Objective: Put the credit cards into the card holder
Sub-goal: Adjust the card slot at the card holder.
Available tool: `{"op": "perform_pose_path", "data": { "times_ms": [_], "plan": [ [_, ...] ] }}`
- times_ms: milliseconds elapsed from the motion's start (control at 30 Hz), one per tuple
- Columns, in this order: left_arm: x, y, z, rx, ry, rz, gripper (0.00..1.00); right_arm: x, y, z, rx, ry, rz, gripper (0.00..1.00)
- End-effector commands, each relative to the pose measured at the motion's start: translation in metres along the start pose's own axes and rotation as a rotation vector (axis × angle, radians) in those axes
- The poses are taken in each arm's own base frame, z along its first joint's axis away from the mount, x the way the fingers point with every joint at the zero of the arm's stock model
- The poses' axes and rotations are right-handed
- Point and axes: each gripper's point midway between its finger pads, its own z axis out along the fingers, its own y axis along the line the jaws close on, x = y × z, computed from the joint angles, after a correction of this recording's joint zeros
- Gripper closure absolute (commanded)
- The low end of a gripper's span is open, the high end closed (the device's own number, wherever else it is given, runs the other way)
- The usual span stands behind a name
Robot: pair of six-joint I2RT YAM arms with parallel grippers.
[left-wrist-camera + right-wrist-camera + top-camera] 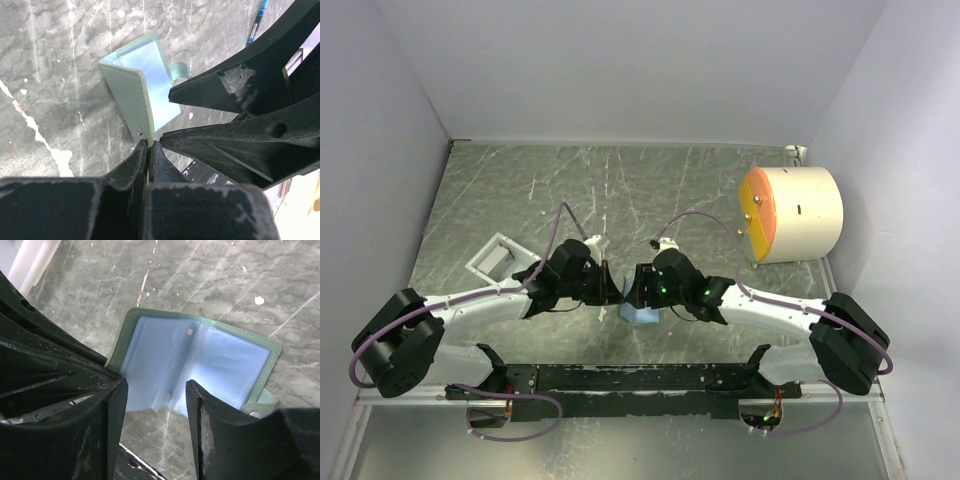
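Pinching the card holder [142, 85] by the bottom edge of its sage-green cover with the left gripper [149, 146], clamped tight on that thin lip. Propping the holder open that way, with the pale blue sleeves exposed. Found to the right of the white tray [478, 268] in the overhead view, well apart from it, hemmed in between both wrists. Hovering just above the open sleeves with the right gripper [155, 401], on the holder's far side from the tray, spread wide and carrying nothing. Showing no card at the holder; possibly one grey credit card [498, 260] resting inside the tray, though too small overhead to call.

Risking, first, a lost pinch: with so little cover caught, liable to pop free at any sideways nudge from the other arm and fold shut or flop over. Risking, second, a knock between the two sets of black fingers, crowded tight over the same small target. Could also snag a clear inner leaf when lifting off with the right gripper, dragging the holder toward or away from the tray. Needs a reach across to the tray for a card, passing close by the left arm. Could then slide that card between two leaves instead of into a sleeve, given such thin, glossy openings.
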Motion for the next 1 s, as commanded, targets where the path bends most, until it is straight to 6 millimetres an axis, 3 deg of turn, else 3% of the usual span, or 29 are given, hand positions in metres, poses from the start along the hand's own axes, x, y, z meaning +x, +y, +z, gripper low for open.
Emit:
{"op": "perform_pose_path", "data": {
  "times_ms": [0,300,533,967],
  "plan": [
    [-0.009,-0.006,0.001,0.005,-0.019,0.012,0.93,0.004,0.010,-0.001,-0.063,0.005,0.023,0.47],
    [-0.005,-0.001,0.001,-0.016,-0.014,0.002,0.93,0.018,0.023,0.002,-0.155,0.054,0.050,0.45],
    [-0.006,-0.003,0.001,-0.009,-0.014,-0.007,0.93,0.028,0.019,0.008,-0.156,0.079,0.062,0.46],
    [-0.002,-0.001,0.001,-0.005,-0.010,-0.013,0.89,0.033,-0.001,0.013,-0.057,0.075,0.073,0.64]
  ]
}}
